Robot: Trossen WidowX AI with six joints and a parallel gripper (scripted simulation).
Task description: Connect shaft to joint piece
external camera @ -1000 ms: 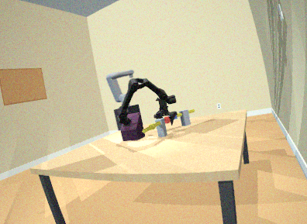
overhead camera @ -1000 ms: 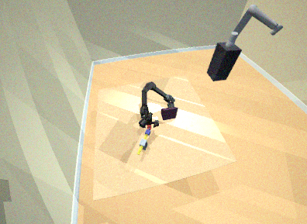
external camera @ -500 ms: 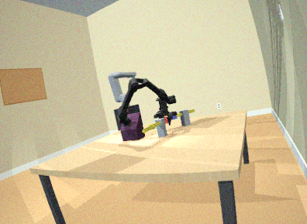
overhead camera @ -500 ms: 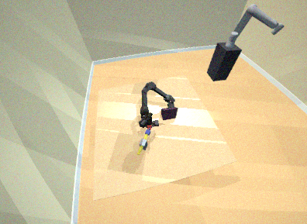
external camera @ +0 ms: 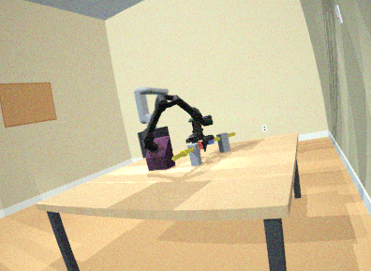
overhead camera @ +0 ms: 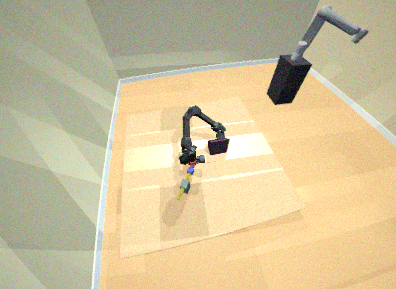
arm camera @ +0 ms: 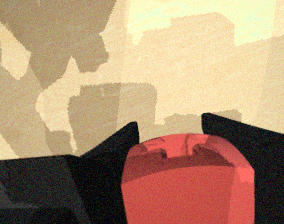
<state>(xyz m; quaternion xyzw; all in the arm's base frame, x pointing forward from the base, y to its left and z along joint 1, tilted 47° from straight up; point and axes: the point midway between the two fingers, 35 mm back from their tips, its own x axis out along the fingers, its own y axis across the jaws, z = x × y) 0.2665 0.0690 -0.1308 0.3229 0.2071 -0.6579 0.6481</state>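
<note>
My gripper [overhead camera: 193,162] [external camera: 201,142] [arm camera: 169,124] points down and is shut on the red joint piece [overhead camera: 193,164] [external camera: 200,145] [arm camera: 186,192], with one finger on each side of it in the wrist view. In the exterior view, a grey block [external camera: 195,157] with a yellow shaft [external camera: 182,155] stands on the near side of the gripper. On the other side, a blue piece [overhead camera: 191,170] [external camera: 211,143] lies in line with a yellow shaft [overhead camera: 180,194] [external camera: 231,134] that passes through another grey block [overhead camera: 185,185] [external camera: 224,143]. The red piece's opening direction is unclear.
A dark purple box [overhead camera: 218,146] [external camera: 159,154] stands by the arm's base. The pieces stand on a wooden table [overhead camera: 240,206] [external camera: 140,193]. A grey arm on a black pedestal [overhead camera: 288,81] stands away from the table.
</note>
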